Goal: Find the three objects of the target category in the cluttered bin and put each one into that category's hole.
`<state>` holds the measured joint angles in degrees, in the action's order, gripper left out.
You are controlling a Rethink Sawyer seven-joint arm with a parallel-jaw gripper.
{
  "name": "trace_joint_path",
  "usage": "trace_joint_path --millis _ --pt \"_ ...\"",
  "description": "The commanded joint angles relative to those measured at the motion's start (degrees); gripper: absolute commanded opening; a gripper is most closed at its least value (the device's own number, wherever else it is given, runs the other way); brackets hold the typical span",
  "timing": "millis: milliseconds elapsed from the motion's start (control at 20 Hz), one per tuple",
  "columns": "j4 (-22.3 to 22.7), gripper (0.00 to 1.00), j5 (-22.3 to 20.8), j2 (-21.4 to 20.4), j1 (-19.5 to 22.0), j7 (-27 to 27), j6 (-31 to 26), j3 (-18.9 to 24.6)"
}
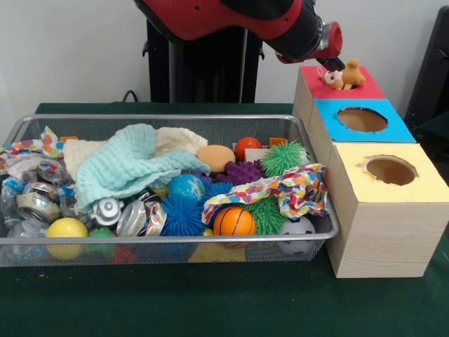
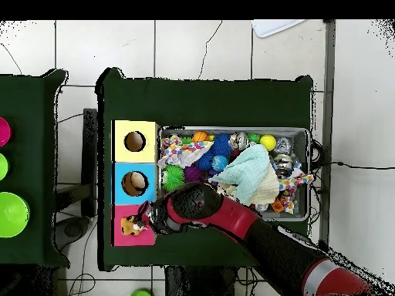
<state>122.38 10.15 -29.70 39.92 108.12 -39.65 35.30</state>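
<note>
My gripper (image 1: pixel 332 68) is over the far end of the wooden box and is open beside a small orange plush animal (image 1: pixel 345 75). The plush rests on the red-topped face (image 1: pixel 368 91), so the red hole is hidden beneath it. In the overhead view the plush (image 2: pixel 133 225) sits over the red face (image 2: pixel 122 237) with my gripper (image 2: pixel 148 221) beside it. The wire mesh bin (image 1: pixel 175 118) lies left of the box, full of clutter. The yellow duck and the cream plush do not show.
The blue-topped hole (image 1: pixel 361 119) and the yellow-topped hole (image 1: pixel 390 170) are nearer the camera on the same box. The bin holds a light-blue cloth (image 1: pixel 126 165), spiky balls (image 1: pixel 283 157), crushed cans (image 1: pixel 35 203) and a patterned cloth (image 1: pixel 295 186). Green bowls (image 2: pixel 11 214) stand on a side table.
</note>
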Motion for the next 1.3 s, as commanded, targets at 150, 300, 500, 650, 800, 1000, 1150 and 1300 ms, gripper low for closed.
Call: trace_joint_path --millis 150,300,500,650,800,1000,1150,1300 --pt "-2.43 0.0 2.27 1.11 0.53 4.46 5.6 2.31" --pt "-4.22 0.0 1.6 2.28 -0.25 4.15 4.75 0.9" --pt "-4.89 0.0 1.46 3.0 -0.43 4.0 4.63 0.49" --pt "-4.75 0.0 1.14 3.66 -0.37 3.4 4.84 0.77" --pt "-5.45 0.0 -0.38 4.64 -1.12 2.65 4.54 -0.62" --pt "-5.73 0.0 -1.79 5.07 -1.8 2.25 4.28 -1.9" --pt "-6.33 0.0 -3.02 5.6 -2.56 2.08 4.32 -3.35" --pt "-6.62 0.0 -3.82 6.35 -3.15 2.22 4.59 -4.45"
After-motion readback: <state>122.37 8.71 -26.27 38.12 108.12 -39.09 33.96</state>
